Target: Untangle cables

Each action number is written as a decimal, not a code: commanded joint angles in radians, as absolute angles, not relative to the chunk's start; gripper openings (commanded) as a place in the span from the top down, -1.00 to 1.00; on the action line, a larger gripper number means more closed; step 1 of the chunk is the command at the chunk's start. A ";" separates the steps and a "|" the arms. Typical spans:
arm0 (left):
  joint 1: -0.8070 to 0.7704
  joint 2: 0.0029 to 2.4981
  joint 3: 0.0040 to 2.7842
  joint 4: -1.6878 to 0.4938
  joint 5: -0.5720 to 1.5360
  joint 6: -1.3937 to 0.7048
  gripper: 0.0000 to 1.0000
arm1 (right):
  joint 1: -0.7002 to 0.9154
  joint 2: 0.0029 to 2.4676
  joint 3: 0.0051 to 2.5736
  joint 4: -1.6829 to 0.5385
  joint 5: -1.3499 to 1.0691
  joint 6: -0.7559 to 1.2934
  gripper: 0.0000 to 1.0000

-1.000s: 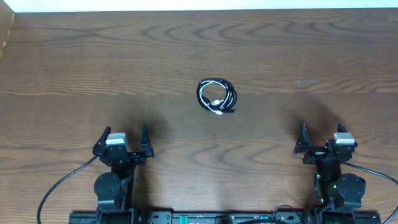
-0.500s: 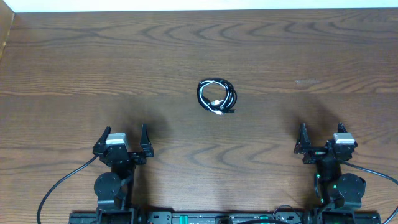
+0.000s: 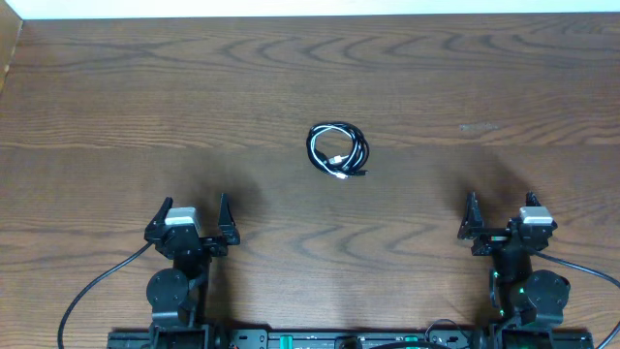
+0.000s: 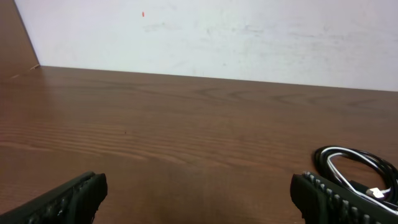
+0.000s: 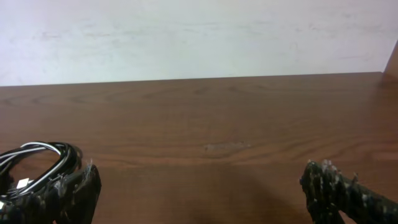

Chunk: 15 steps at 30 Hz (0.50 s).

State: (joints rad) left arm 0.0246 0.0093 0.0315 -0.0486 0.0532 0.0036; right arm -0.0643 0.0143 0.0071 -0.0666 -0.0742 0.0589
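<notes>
The left tool sits at the near edge of the brown wooden worktop, jaws spread wide and empty. The thin black and white cables, wound together into one small coil, lie flat at mid-worktop, ahead of both tools, roughly between them and well apart from each. Expect a light, limp bundle that is likely to slide on the smooth wood. Take hold at an outer loop or near a plug end. The right tool is likewise wide open, holding nothing.

A dark wooden table carries a coil of black and white cables near its middle.
</notes>
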 commanded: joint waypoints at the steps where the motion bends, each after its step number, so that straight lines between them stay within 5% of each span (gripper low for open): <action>1: 0.027 0.005 0.004 -0.066 0.047 0.002 -0.99 | -0.058 0.007 0.006 -0.071 -0.070 0.047 -0.99; 15: 0.027 0.005 0.004 -0.066 0.040 0.002 -0.99 | -0.058 0.007 0.006 -0.071 -0.070 0.047 -0.98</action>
